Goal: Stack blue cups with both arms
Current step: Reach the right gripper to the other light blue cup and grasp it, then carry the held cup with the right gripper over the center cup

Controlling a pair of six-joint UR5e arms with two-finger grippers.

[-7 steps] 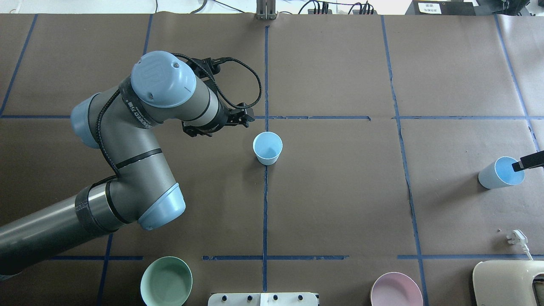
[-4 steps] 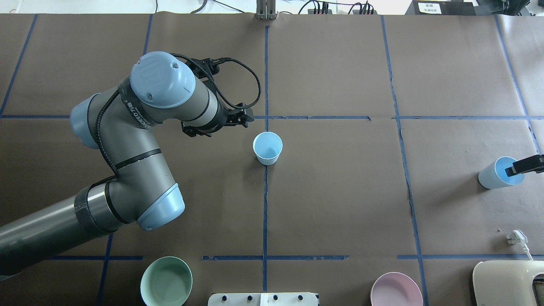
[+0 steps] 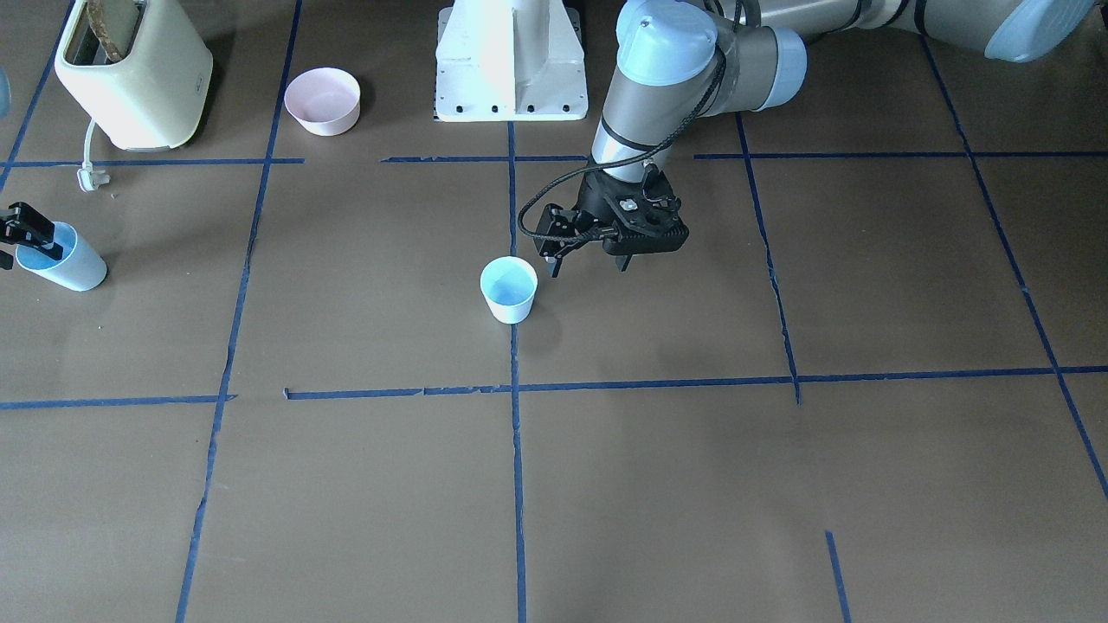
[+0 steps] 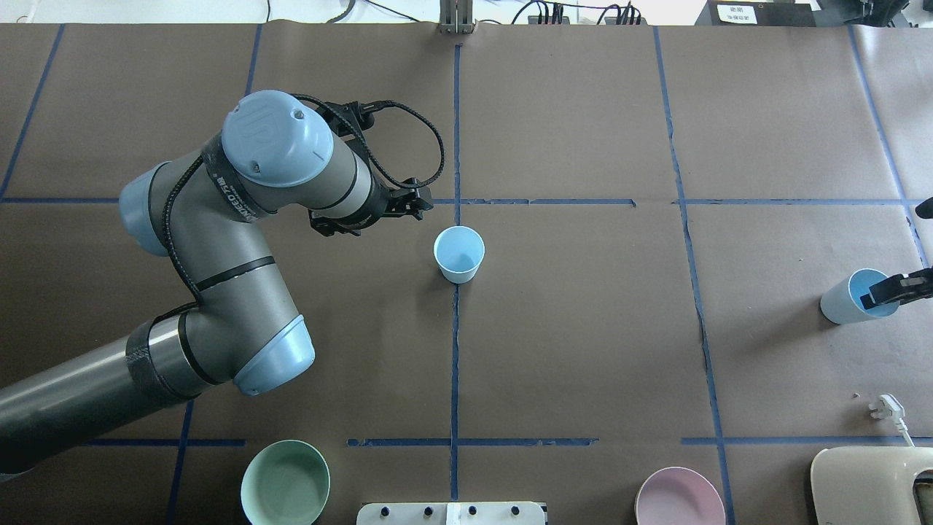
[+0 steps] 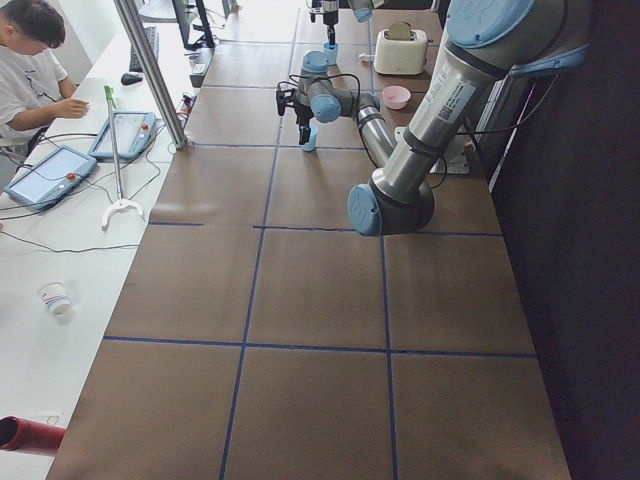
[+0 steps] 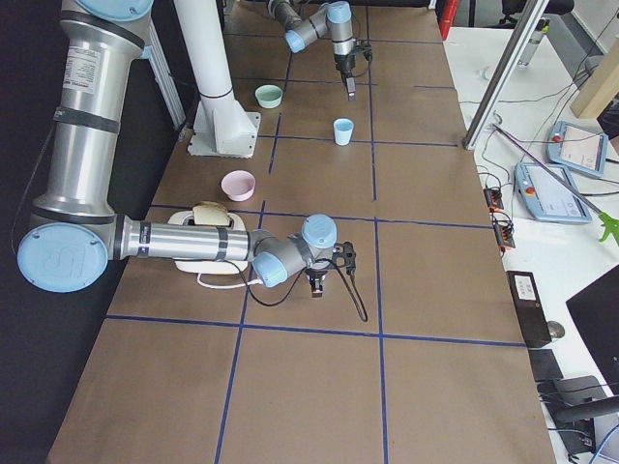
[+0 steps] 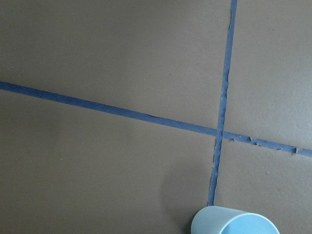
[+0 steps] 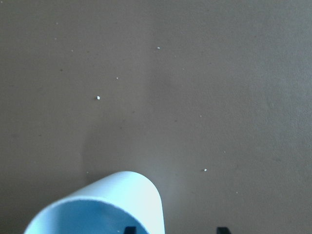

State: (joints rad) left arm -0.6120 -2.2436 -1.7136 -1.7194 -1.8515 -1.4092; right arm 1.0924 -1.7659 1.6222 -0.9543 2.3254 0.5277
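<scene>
Okay, right fingers (image 4: 880, 297) spread astride the wall of the edge cup (image 4: 844, 300), one inside. Left fingers (image 3: 623, 256) hang beside the middle cup (image 4: 459, 254); they're wide open.

Toaster (image 3: 134, 73), pink bowl (image 3: 322, 101) and green bowl (image 4: 285, 483) on table (image 3: 692, 484).

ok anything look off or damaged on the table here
Minor only: the blue tape is frayed and gapped in places, and a white plug lies loose beside the toaster. The centre blue cup stands upright; nothing spilled.

Left claw (image 3: 625, 255) beside centre cup (image 4: 458, 255) — right claw (image 4: 893, 292) straddles edge cup (image 4: 844, 300).
</scene>
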